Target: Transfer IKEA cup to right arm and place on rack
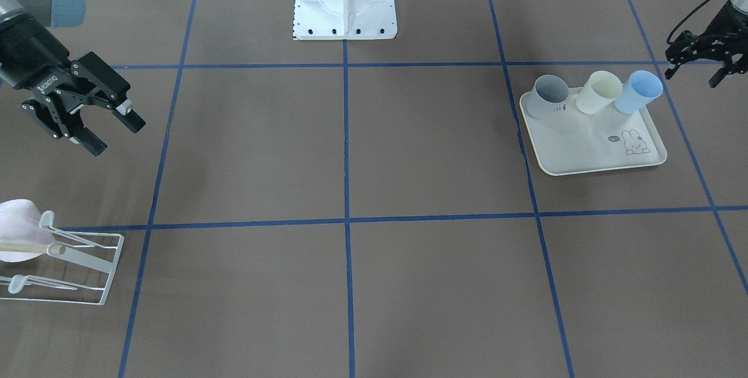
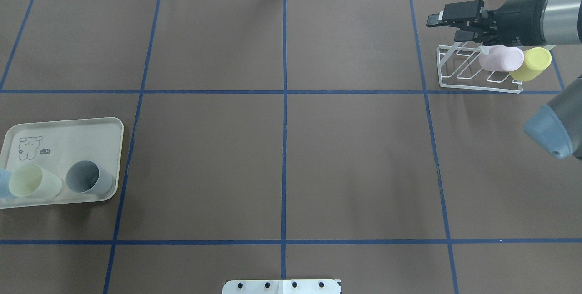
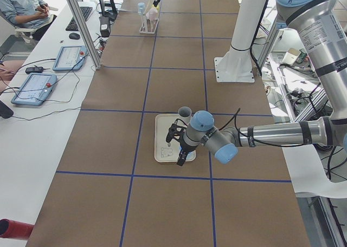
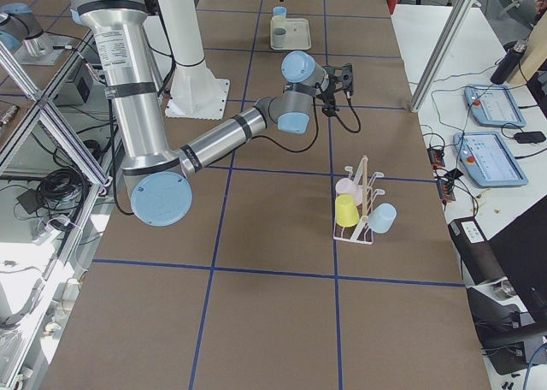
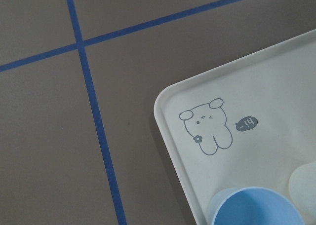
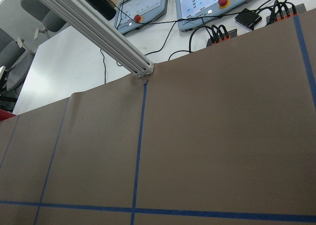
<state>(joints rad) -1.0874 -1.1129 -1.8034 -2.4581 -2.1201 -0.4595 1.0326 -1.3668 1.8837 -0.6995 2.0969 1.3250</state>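
The cream tray (image 2: pixel 68 135) with the rabbit drawing is sitting on the robot's left side of the brown table (image 2: pixel 354 162). It is carrying three cups in a row along one edge, mouths up: a grey cup (image 2: pixel 86 178), a pale cream cup (image 2: pixel 34 180) beside it, and a light blue cup (image 1: pixel 640 92) at the end. The rest of the tray is lying bare.

The white wire rack (image 2: pixel 459 69) is standing well apart from the tray, on the far right of the table. It is holding a pink cup (image 2: pixel 500 57) and a yellow cup (image 2: pixel 532 63) tipped over its prongs, just beside each other. A third, pale blue cup (image 4: pixel 382 217) is hanging on the other side of the wooden dowel (image 4: pixel 365 180) (only the left-side and right-side views are showing it).

The right arm (image 4: pixel 214 142) is reaching out over the table with its wrist turned sideways. The right gripper (image 2: pixel 443 29) is hovering high up, well clear of the rack and the pink cup. Its fingers are spread apart with nothing between them.

The left gripper (image 1: pixel 694 74) is hanging above the tray's blue-cup corner, pointing down. Its wrist camera is looking straight onto the rabbit drawing and the blue rim. Its fingers are also standing apart, gripping nothing, so every cup is resting either on the tray or on the rack.
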